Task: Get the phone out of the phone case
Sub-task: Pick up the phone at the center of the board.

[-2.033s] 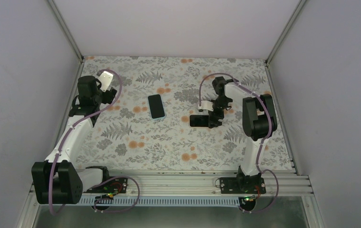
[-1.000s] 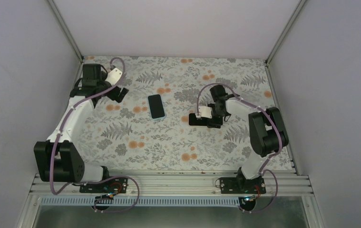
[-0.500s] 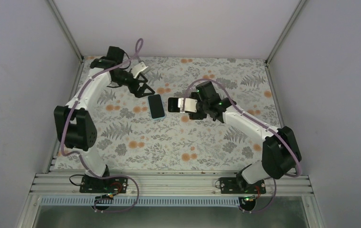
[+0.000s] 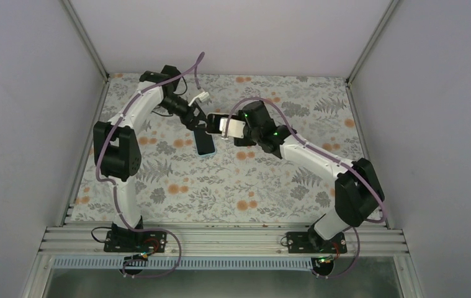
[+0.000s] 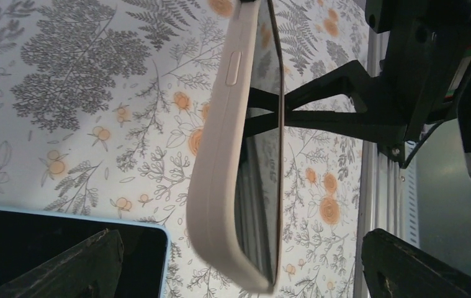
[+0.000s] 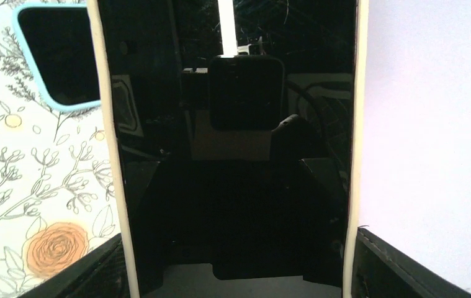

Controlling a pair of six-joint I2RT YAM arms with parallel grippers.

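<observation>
My right claw (image 6: 245,273) was clamped across the black-screened phone (image 6: 239,155) in its cream rubbery case (image 5: 217,161), raised edge-on over the floral table mat (image 4: 177,186), just beyond and right of a flat light-blue-cased phone (image 4: 205,144). My left claw (image 5: 245,261) stood spread wide either side of that raised case, not touching. Next, I judged, it should pinch the case's rim and peel.
</observation>
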